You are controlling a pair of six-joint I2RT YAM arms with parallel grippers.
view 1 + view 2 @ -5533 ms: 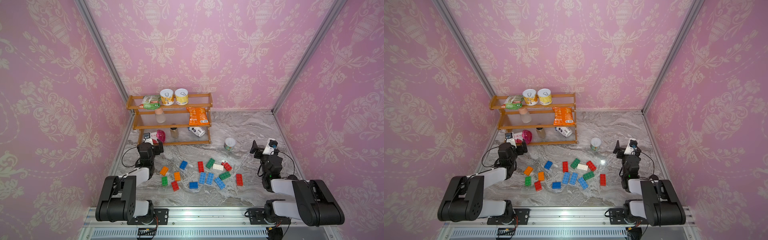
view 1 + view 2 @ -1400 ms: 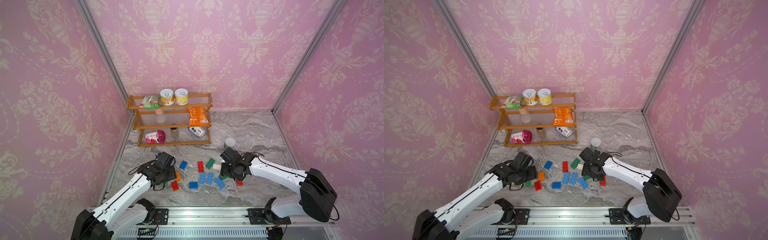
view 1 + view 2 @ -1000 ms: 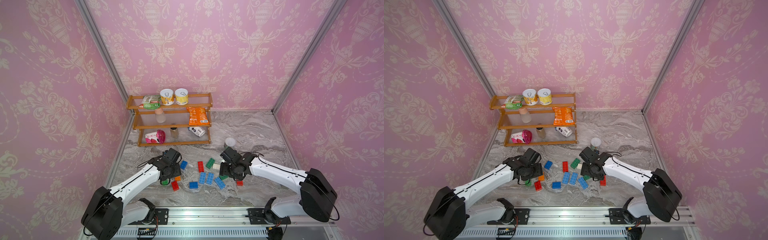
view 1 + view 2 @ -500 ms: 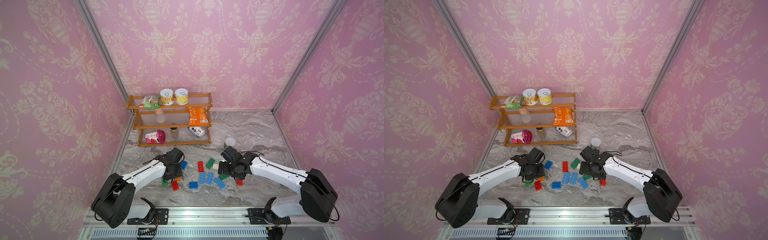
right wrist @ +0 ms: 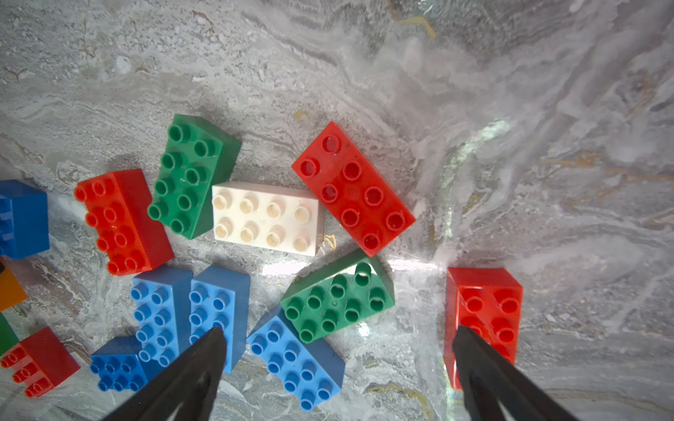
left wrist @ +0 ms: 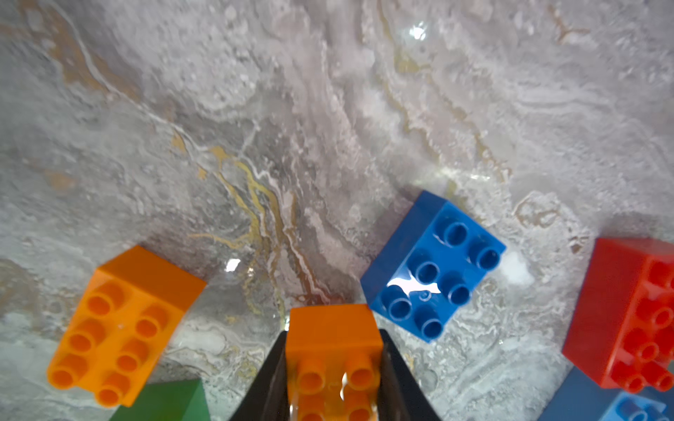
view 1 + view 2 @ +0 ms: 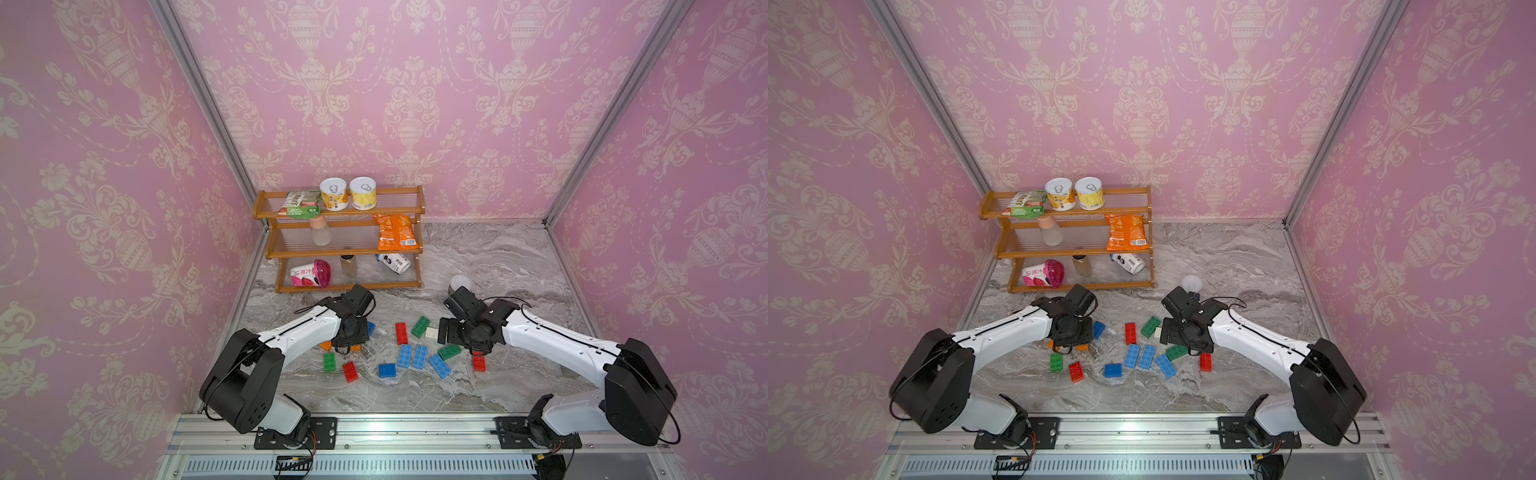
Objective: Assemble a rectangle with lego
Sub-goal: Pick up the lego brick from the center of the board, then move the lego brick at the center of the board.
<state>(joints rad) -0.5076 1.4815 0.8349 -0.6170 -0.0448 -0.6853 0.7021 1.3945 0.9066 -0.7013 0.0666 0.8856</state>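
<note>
Left jaws are closed on an orange brick, pinching its narrow width w/ studs up. That prob. gives the flat sides to the pads and leaves the underside free to press onto another piece. Can't tell whether the brick rests on the tabletop or is just clear of it.

Off one side of these jaws lies a second orange brick, near but not touching. Off the other side is a small blue brick, also clear, w/ a red brick further out. The same-colour neighbour looks the likeliest mate, but that's a guess. In both top views the left arm hides only part of the held brick.

Right jaws are spread wide and empty, hanging over the main scatter. Btwn the two fingers lie a light-blue brick and a green brick, touching or nearly so. Ahead of the jaws is a white brick, w/ a long red brick just beside it. The wide spread prob. lets the jaws straddle whichever piece gets chosen; no target is clear yet.

A pair of blue bricks lies side by side by one finger, touching. All pieces look loose, studs up, none pressed together, so the rectangle isn't begun. Step in hand is the first pick.
</note>
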